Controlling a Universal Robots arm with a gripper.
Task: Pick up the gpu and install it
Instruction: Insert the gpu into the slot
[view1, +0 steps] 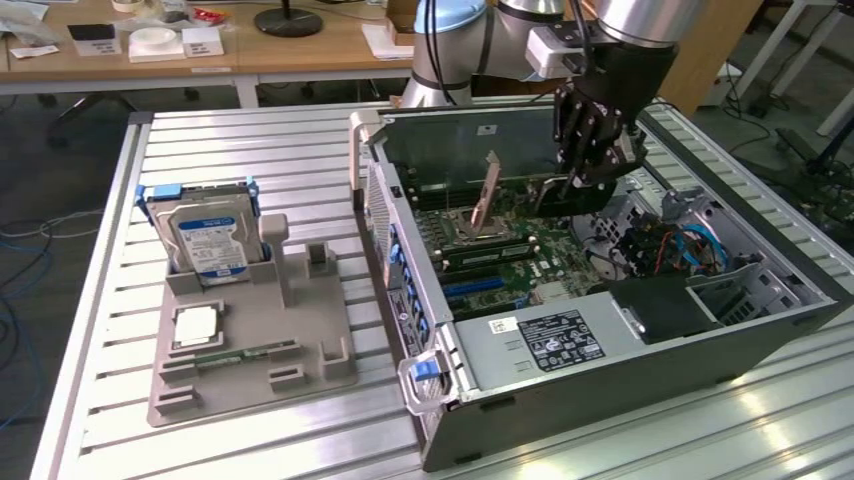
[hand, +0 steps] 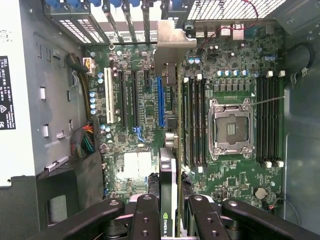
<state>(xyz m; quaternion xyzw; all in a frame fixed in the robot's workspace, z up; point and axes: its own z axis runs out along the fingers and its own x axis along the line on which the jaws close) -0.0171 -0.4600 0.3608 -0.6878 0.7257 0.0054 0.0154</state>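
Note:
My gripper (view1: 589, 165) hangs over the open computer case (view1: 601, 350), shut on the gpu (view1: 561, 200). The gpu is a thin dark card held on edge above the motherboard (hand: 135, 165). In the wrist view the gpu (hand: 170, 195) runs edge-on between my two black fingers (hand: 147, 212), with my gripper (hand: 171, 212) clamped at its near end. Its silver bracket (hand: 172, 45) points toward the case's rear slot covers. The card hovers roughly over the blue expansion slot (hand: 161, 102); I cannot tell whether it touches it.
Memory sticks (hand: 194, 122) and the CPU socket (hand: 231, 129) lie beside the card. Cables and a drive cage (view1: 667, 250) fill the case's front end. On the exterior view's left, a grey fixture tray (view1: 287, 375) holds a hard drive (view1: 200, 235) and a green memory stick (view1: 247, 352).

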